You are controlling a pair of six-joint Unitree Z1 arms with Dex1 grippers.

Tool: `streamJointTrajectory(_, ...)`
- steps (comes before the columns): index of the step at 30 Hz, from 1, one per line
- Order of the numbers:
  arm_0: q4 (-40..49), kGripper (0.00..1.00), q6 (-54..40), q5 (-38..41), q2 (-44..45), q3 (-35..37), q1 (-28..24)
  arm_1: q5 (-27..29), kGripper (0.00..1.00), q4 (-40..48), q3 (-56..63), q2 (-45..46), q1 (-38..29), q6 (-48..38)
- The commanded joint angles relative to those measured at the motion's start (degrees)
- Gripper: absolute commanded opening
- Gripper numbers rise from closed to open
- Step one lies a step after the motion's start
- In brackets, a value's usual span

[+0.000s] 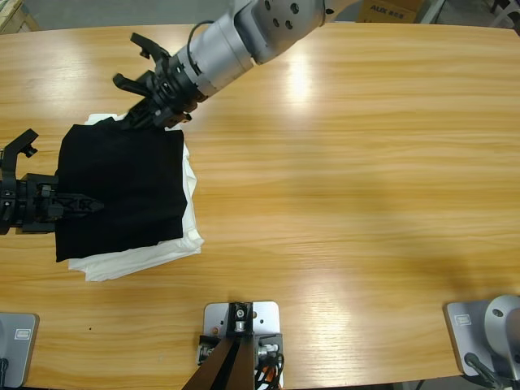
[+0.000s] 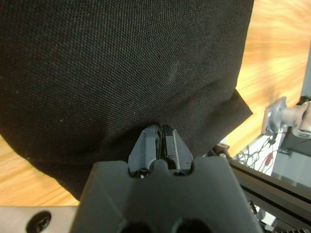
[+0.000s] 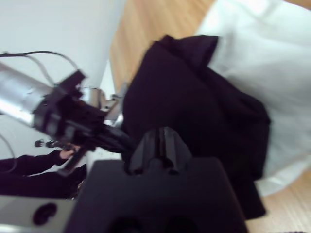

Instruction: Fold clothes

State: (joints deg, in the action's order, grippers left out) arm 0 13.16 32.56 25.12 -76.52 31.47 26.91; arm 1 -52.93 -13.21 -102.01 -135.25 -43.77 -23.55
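Your black shirt [image 1: 122, 191] lies folded into a rough square at the counter's [image 1: 349, 162] nine o'clock side, on top of a white cloth [image 1: 138, 260] that shows along its right and bottom edges. Your left gripper [image 1: 85, 205] comes in from nine o'clock, fingers pinched narrow on the shirt's left edge. Your right gripper [image 1: 154, 114] sits at the shirt's twelve o'clock corner, fingers closed on the fabric there. Both arms are equally near. I judge any further fold would run toward three o'clock, where the counter lies bare; nine o'clock has little margin.
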Motion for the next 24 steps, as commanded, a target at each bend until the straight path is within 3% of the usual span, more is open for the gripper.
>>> streamJointTrajectory(1, 1.1, 0.000, 0.7, 0.4, -0.7, -1.3, 0.3, 10.5, 0.000, -3.5, 3.3, -3.4, 3.2, 3.2)
streamJointTrajectory(10, 0.9, 0.000, 0.5, 0.4, -0.5, -2.0, 0.3, 13.0, 0.000, -4.3, 2.3, 0.7, 6.9, 3.9)
streamJointTrajectory(11, 0.7, 0.056, 0.5, 0.7, -0.1, -1.6, 0.3, 13.5, 0.000, -4.4, 2.3, 2.5, 7.5, 3.9)
streamJointTrajectory(13, 0.8, 0.491, 0.8, 1.5, 2.5, 0.6, 0.5, 16.1, 0.000, -6.8, 2.3, 6.9, 8.4, 4.1)
streamJointTrajectory(14, 0.8, 0.706, 0.7, 1.5, 4.6, 2.4, 0.8, 18.6, 0.251, -9.9, 2.2, 9.3, 8.6, 4.5)
streamJointTrajectory(15, 0.8, 0.867, 0.4, 1.4, 6.2, 4.4, 1.0, 21.1, 0.895, -14.4, 1.8, 11.2, 8.6, 6.2)
streamJointTrajectory(16, 0.9, 0.972, -0.1, 1.4, 7.1, 6.4, 1.1, 23.0, 1.000, -19.2, 1.2, 12.9, 8.6, 8.7)
streamJointTrajectory(20, 6.3, 0.996, -4.6, 1.3, 7.1, 15.4, 2.2, 31.0, 1.000, -33.9, -0.1, 19.9, 7.7, 18.3)
streamJointTrajectory(24, 19.9, 0.991, -16.9, 0.9, 3.0, 26.0, 4.4, 35.5, 1.000, -43.7, 1.1, 25.7, 7.1, 23.4)
